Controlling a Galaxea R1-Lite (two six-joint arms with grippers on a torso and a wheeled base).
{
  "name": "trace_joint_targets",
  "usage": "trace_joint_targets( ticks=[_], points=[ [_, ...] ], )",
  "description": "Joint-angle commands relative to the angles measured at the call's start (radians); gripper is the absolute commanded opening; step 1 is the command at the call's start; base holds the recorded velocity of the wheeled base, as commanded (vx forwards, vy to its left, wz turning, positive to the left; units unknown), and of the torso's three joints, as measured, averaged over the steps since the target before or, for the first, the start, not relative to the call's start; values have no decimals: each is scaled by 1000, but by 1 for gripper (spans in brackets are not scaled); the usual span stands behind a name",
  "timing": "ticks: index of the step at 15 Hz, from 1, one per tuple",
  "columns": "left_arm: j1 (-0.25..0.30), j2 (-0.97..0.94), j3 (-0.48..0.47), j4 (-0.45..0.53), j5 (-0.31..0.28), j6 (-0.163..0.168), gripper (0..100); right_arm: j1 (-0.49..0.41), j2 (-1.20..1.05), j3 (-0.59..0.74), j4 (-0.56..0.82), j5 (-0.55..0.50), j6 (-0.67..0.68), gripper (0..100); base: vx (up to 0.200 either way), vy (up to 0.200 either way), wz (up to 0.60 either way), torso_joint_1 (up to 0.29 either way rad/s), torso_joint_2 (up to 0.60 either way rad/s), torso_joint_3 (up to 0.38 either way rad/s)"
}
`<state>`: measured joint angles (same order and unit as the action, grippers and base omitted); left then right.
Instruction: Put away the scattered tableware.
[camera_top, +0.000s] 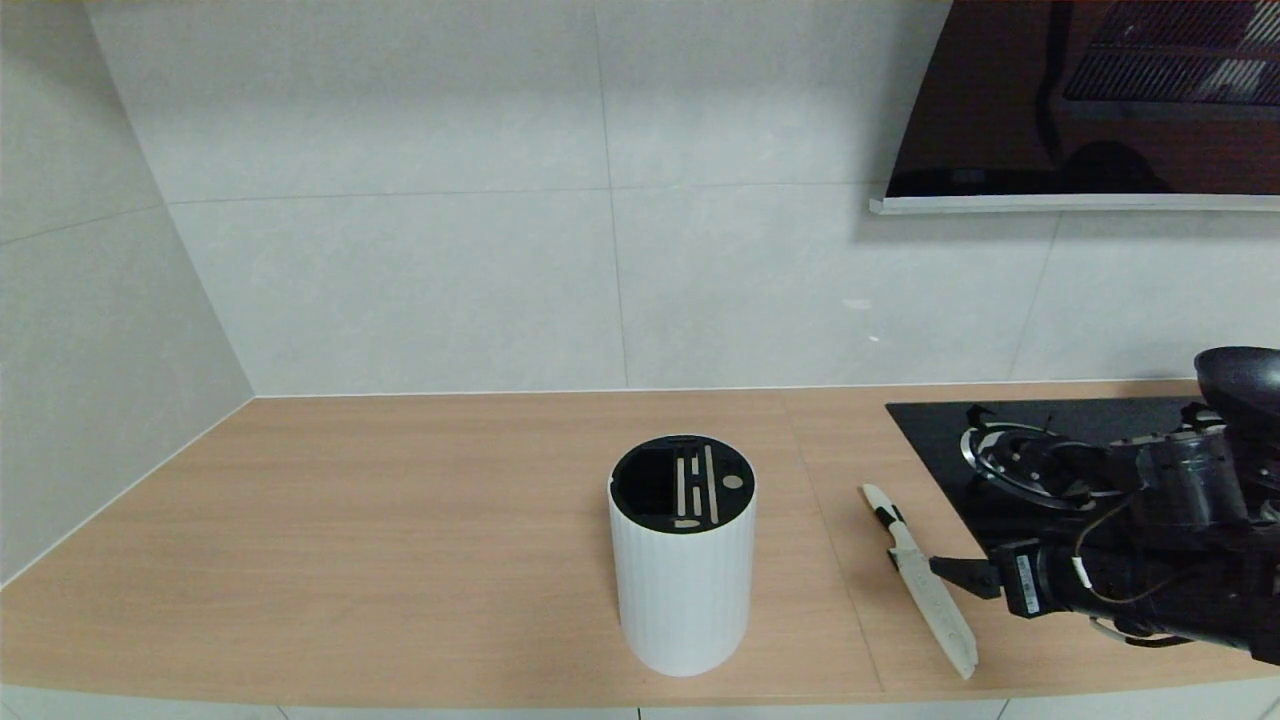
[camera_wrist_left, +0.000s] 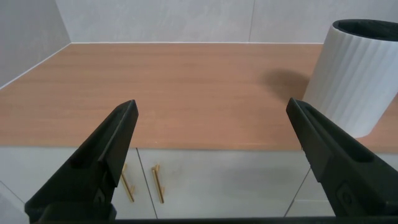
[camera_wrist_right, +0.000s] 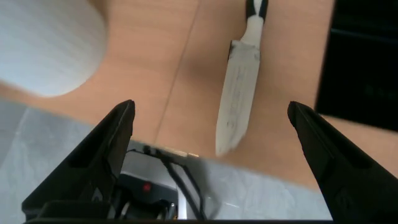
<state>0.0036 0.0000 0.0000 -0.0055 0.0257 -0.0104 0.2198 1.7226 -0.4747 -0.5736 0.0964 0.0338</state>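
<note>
While spread wide, the right tool (camera_wrist_right: 210, 111) hovers just beside the knife (camera_top: 918, 580).

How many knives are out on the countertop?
1. The knife lies flat on the countertop between the white holder and the black cooktop; the holder's slots look empty, but its inside is hidden.

The pale wooden tabletop (camera_top: 400, 520) carries a white ribbed holder (camera_top: 682, 590), standing upright with a black slotted top. A knife (camera_top: 922, 582) lies flat just beside the tips of the right fingers (camera_top: 955, 572), with the holder beyond it. A black cooktop (camera_top: 940, 430) sits behind those fingers. The holder stands past the left fingers (camera_wrist_left: 106, 162), off to one side.
</note>
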Motion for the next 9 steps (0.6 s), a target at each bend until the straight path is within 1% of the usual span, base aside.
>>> trace_joint_targets(
  ticks=[1,2,3,4,9],
  points=[
    [-1,2,0,-1,0,0,100,1,147,-55,-20,-1,-11,100,0,0,0,0,0,0],
    [-1,0,0,-1,0,0,100,1,155,-59,-28,-1,-11,100,0,0,0,0,0,0],
    [-1,0,0,-1,0,0,100,1,209,-81,-72,-6,-12,100,0,0,0,0,0,0],
    [-1,0,0,-1,0,0,100,1,241,-97,-86,-15,-14,100,0,0,0,0,0,0],
    [-1,0,0,-1,0,0,100,3,379,-231,-88,-49,-25,100,0,0,0,0,0,0]
  ],
)
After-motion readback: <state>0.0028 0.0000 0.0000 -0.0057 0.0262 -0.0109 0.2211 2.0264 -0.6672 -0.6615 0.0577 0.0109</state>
